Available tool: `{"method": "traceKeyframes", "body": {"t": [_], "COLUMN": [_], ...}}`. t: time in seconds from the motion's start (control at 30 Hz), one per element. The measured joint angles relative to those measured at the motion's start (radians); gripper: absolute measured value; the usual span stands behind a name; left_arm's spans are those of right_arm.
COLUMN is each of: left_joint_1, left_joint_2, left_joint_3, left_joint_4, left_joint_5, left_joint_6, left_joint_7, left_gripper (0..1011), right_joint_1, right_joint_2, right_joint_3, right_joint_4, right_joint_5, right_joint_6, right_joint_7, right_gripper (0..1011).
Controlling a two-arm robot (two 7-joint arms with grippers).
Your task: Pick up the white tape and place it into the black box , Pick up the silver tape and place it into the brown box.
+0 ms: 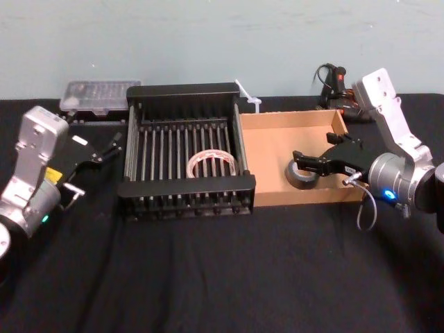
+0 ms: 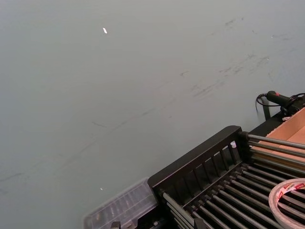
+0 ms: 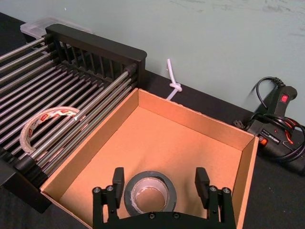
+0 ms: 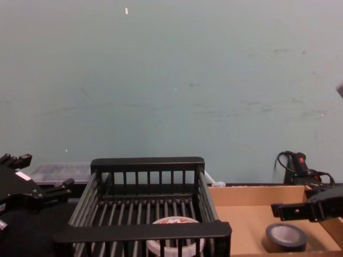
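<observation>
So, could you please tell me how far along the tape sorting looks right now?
Nearly finished. The white tape already lies in the black box. The silver tape sits on the floor of the brown box, with the right hand open around it, fingers apart from the roll. What seems left is pulling that hand away. The left hand idles beside the black box.

Both arms have silver-grey metal links with blocky pale wrist housings and round joints, each lit by a small blue-green lamp. The left gripper [image 1: 90, 161] and right gripper [image 3: 161, 190] are matt black with visible screws; a thin cable loops beneath the right wrist.
</observation>
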Motion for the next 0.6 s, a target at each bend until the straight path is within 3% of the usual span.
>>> {"method": "traceKeyframes", "body": {"t": [0.2, 0.6], "left_joint_1": [0.0, 0.0], "left_joint_2": [0.0, 0.0], "left_joint_3": [0.0, 0.0], "left_joint_4": [0.0, 0.0], "left_joint_5": [0.0, 0.0], "left_joint_6": [0.0, 0.0], "left_joint_7": [0.0, 0.0], "left_gripper": [1001, 1001], "right_joint_1": [-0.009, -0.115], "right_joint_2": [0.0, -0.025], "right_joint_3": [0.004, 0.08], "right_joint_4": [-0.004, -0.042], "right_joint_5": [-0.011, -0.085], "right_joint_6": [-0.023, -0.278], "right_joint_7": [-0.006, -0.102], "right_gripper": [1002, 1002]}}
